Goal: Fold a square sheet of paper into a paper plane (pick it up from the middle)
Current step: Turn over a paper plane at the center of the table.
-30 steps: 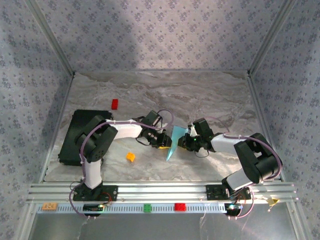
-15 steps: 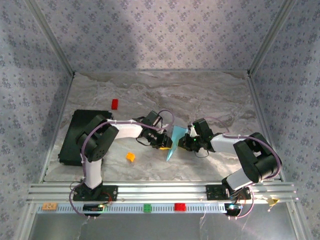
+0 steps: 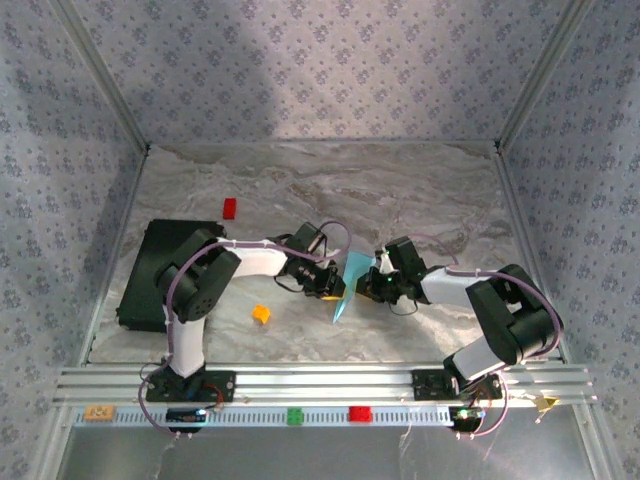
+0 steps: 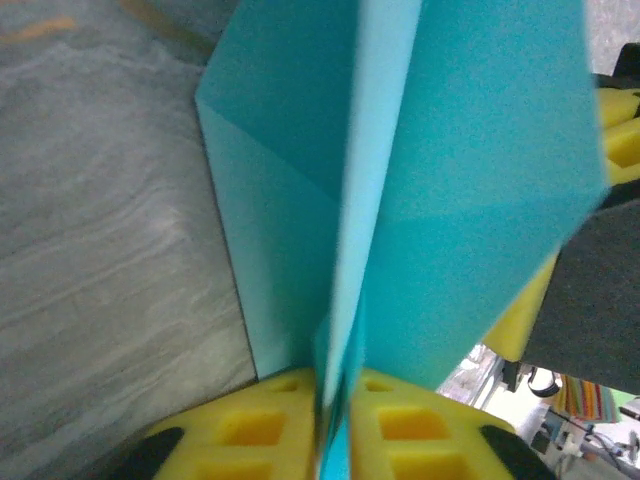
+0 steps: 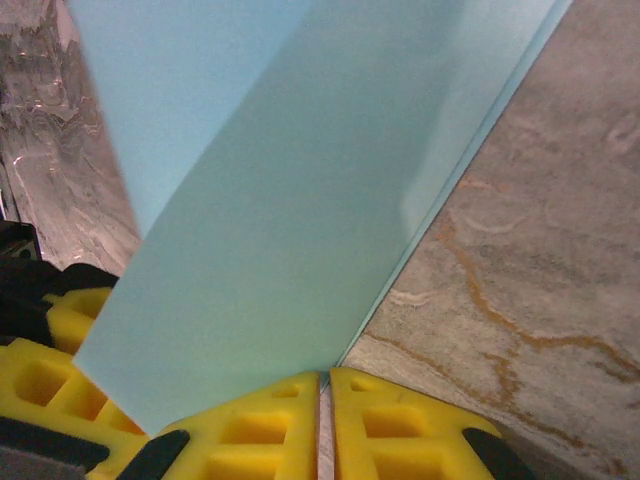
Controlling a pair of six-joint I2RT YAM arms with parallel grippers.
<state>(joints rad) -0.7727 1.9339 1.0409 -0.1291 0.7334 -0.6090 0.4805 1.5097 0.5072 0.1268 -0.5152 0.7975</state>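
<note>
Clamped tight in the left gripper [image 4: 335, 415] along its centre crease, nipped likewise by the right gripper [image 5: 324, 400] opposite: folded blue paper [image 3: 345, 282] (standing on edge) between both.

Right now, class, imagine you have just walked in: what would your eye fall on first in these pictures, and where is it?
The light-blue folded paper stands out first, held up on edge between the two arms at the middle of the marble table. The bright yellow left fingers and right fingers pinch it from opposite sides. Next comes the black slab at the table's left, with a small orange block nearby.
</note>
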